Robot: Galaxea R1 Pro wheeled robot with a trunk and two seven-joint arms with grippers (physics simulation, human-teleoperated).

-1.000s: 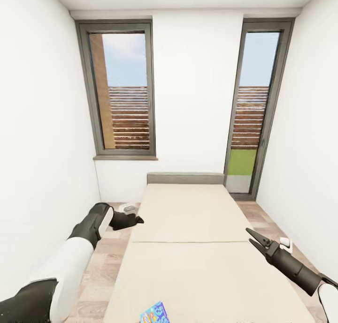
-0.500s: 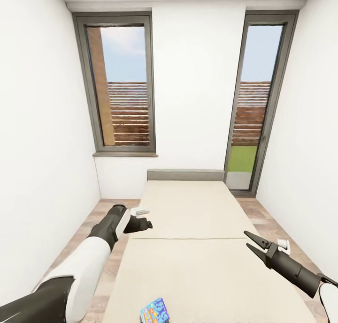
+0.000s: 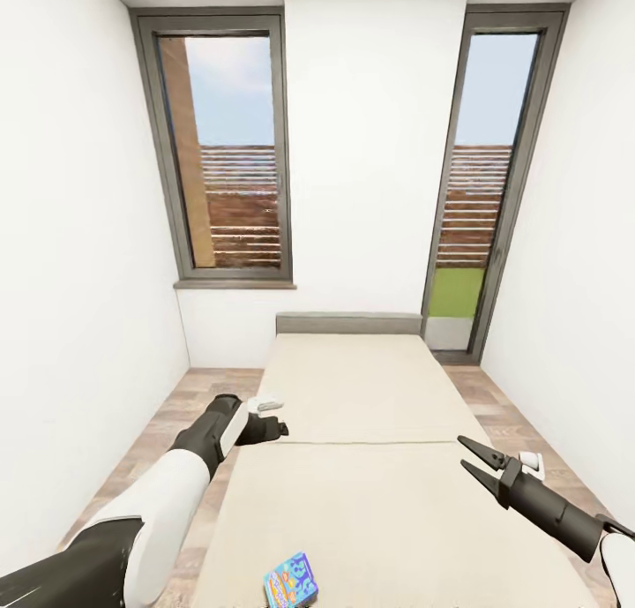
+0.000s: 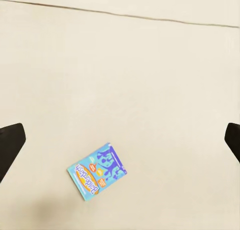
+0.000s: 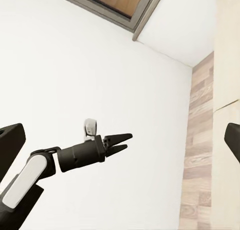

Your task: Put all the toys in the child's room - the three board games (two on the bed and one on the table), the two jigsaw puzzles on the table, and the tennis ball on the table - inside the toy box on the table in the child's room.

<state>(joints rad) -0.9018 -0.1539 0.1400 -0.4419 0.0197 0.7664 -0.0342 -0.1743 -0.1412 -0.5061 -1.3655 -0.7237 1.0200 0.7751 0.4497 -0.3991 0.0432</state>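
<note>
Since a second ago, the left gripper (image 3: 275,429) is swinging inward over the bed (image 3: 353,387), likely lining its camera on the light blue board game (image 4: 96,171) lying near the foot. Both grippers are spread open and empty, the right gripper (image 3: 469,464) hovering opposite.

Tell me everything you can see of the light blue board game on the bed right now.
The light blue board game is a flat rectangular box with blue lettering, an orange oval and small yellow and orange marks on its printed top. It lies face up and flat on the cream bed, turned askew to the bed's edges, near the foot end at the head view's bottom edge. Only the bed touches it. Both the left gripper and right gripper are well away from it, open and empty.
</note>
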